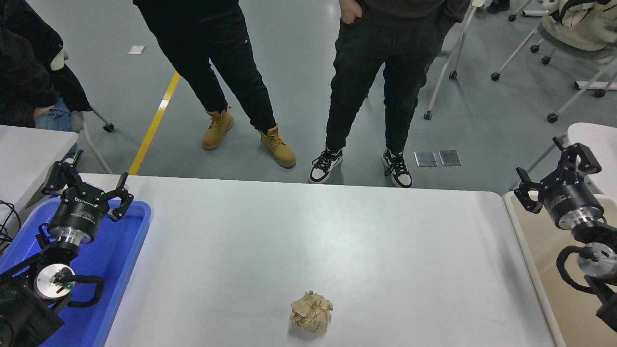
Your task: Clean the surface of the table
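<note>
The table surface (313,231) is a wide glossy white top filling the middle of the head view. A crumpled tan paper ball (312,312) lies on it near the front edge, a little right of centre. My right gripper (554,178) hangs open and empty over the beige bin at the right edge, far from the ball. The left gripper (87,185) is parked open over the blue tray at the lower left, holding nothing.
A blue plastic tray (130,241) sits at the table's left end. A beige bin (540,270) stands against the right end. Two people (376,86) stand at the far side; a smaller white table (29,149) is at the left, rolling chairs at the top right.
</note>
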You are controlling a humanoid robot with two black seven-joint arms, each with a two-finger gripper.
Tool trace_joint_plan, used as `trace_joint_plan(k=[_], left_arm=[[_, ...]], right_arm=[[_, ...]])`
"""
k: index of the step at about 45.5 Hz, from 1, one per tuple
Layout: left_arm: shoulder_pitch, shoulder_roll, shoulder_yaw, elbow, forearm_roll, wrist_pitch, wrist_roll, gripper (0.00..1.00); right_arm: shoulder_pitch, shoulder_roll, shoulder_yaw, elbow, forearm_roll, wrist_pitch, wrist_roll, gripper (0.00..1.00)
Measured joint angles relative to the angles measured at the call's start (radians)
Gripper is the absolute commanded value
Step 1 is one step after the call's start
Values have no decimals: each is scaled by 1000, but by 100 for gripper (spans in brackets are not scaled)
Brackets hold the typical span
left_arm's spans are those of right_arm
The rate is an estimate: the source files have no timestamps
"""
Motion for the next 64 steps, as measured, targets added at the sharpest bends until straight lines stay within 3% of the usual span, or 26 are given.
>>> trace_joint_plan(k=[16, 28, 45, 56, 64], left_arm=[[0, 0, 0, 0, 0, 0, 0, 100], [0, 0, 0, 0, 0, 0, 0, 100], [0, 0, 0, 0, 0, 0, 0, 100], [0, 0, 0, 0, 0, 0, 0, 100], [0, 0, 0, 0, 0, 0, 0, 100]], right_arm=[[-12, -4, 2, 21, 3, -1, 7, 99], [48, -83, -61, 23, 12, 3, 5, 99], [206, -235, -467, 23, 5, 6, 2, 99], [332, -247, -649, 21, -38, 8, 0, 99], [460, -202, -758, 21, -171, 9, -1, 99]])
